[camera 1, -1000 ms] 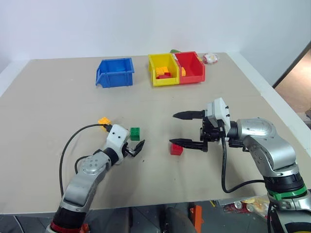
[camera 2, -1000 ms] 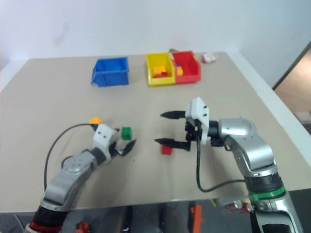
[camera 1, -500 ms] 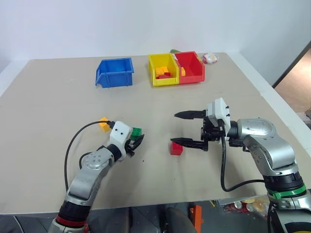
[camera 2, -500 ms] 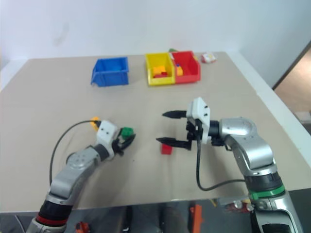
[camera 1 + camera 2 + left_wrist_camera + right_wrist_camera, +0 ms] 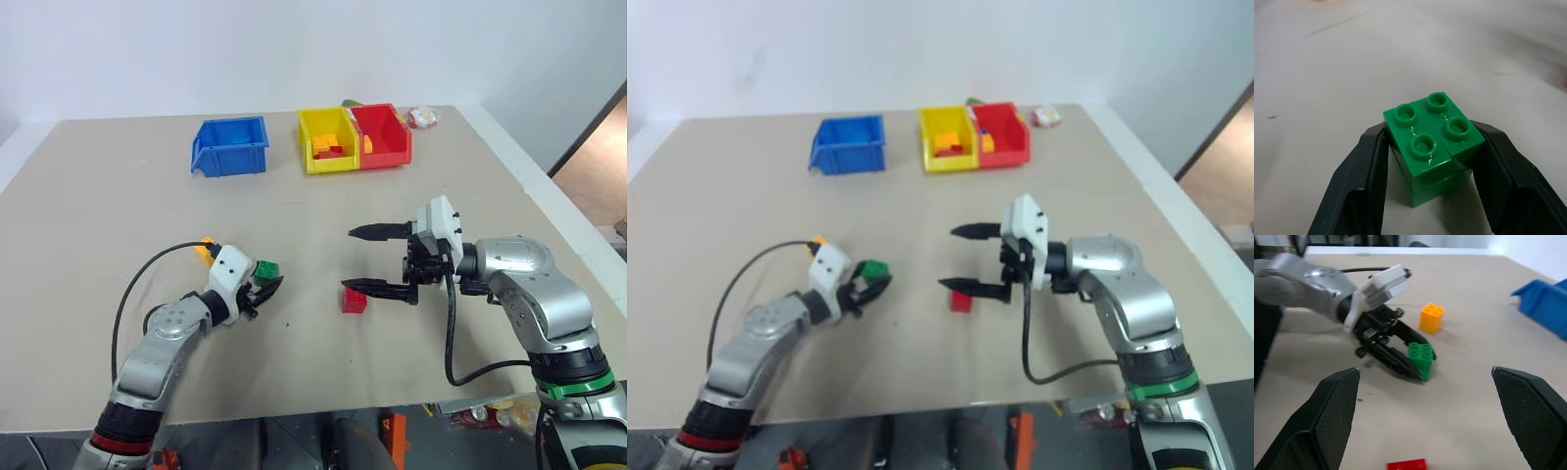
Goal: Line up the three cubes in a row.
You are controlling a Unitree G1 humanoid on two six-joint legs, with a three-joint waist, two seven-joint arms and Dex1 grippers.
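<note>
the green cube (image 5: 265, 270) sits studs up between the two black fingers (image 5: 1359, 181) of the left hand (image 5: 263, 285), which is clenched on its sides low over the worktop (image 5: 118, 196). whether the cube rests on the worktop or hangs just above it, i cannot tell. the yellow-orange cube (image 5: 1431, 317) stands near it on the far side of that hand. the red cube (image 5: 355, 300) lies well apart to the right, just under the lower finger of the right hand (image 5: 372, 259), whose fingers are spread wide, grasping nothing. blue, yellow and red bins (image 5: 231, 146) stand at the far edge.
</note>
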